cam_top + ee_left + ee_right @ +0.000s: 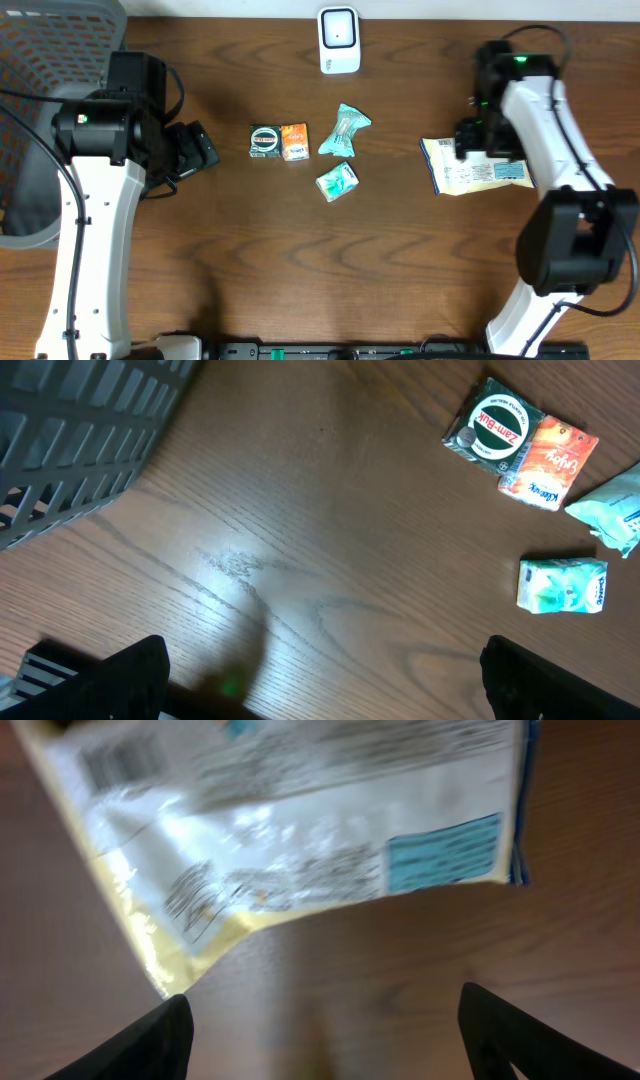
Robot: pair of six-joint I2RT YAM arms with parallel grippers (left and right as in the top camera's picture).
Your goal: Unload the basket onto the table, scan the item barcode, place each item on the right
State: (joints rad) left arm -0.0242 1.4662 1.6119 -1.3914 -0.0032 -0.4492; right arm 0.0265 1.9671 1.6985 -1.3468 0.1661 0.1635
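- The flat, glossy yellow-and-white packet with a blue edge [480,175] lies on the brown wooden bench [400,270]. It is to the right of the white barcode scanner [338,40] and nearer the arm bases than the scanner is.
- Its long axis runs left to right across the bench, slightly tilted. The blue-edged short end points towards the scanner's side and the yellow-bordered end points away from the scanner.
- In the right wrist view the packet [300,830] shows its printed face up. There is a light blue panel near the blue edge and what may be a barcode at the far corner, though the blur makes that uncertain.
- The right tool [470,138] hangs over the middle of the packet's far long edge. Its two dark fingers [165,1035] stand wide apart and nothing is between them, so the packet is not gripped. One packet corner lies just beside the left-hand finger.
- The left tool [200,150] is well to the left of the scanner. Its jaws are fully spread [320,680] over bare wood and hold nothing.
- Below the scanner, between the two tools, sits a loose cluster:
  - a green box with a round label [265,141], touching an orange box [294,141]
  - a teal sachet [343,130]
  - a small teal-and-white tissue pack [337,182]
- A grey mesh basket [50,60] sits far left of the scanner.
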